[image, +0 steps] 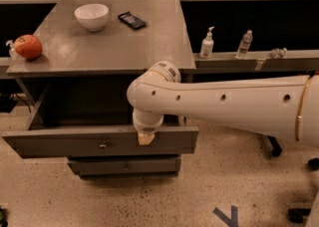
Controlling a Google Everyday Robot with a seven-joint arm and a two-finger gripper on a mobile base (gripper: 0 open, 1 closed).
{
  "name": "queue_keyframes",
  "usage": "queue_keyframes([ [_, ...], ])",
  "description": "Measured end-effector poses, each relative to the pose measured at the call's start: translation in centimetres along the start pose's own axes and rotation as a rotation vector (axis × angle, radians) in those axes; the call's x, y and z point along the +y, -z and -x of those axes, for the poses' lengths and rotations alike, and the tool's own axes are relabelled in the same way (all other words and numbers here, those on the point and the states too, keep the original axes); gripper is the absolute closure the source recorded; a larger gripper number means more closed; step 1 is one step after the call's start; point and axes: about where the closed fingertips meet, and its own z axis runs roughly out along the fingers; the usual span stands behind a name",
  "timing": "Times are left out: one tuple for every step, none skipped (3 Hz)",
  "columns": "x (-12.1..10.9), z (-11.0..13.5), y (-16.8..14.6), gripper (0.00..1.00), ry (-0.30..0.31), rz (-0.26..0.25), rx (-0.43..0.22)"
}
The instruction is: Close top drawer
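The top drawer (65, 141) is a wide grey box drawer pulled far out of the grey cabinet (114, 47). Its flat front panel faces me and has a small silvery knob (103, 146) at the centre. My gripper (145, 138) hangs below the white arm's wrist, right of the knob. Its pale tip rests against the top edge of the drawer's front panel. The wrist hides most of the gripper.
On the cabinet top stand a white bowl (91, 16), a dark phone (132, 20) and a red apple (28, 47) at the left edge. A narrower lower drawer front (124, 165) sits beneath. A shelf to the right holds bottles (207, 44). Speckled floor lies in front.
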Motion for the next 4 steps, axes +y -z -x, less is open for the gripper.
queue_keyframes([
  [-2.1, -0.1, -0.4, 0.71, -0.009, -0.008, 0.004],
  [-2.5, -0.2, -0.5, 0.71, -0.011, -0.009, 0.005],
  [-5.0, -0.3, -0.8, 0.61, -0.022, -0.028, 0.005],
  [-5.0, -0.3, -0.8, 0.38, -0.022, -0.028, 0.005],
])
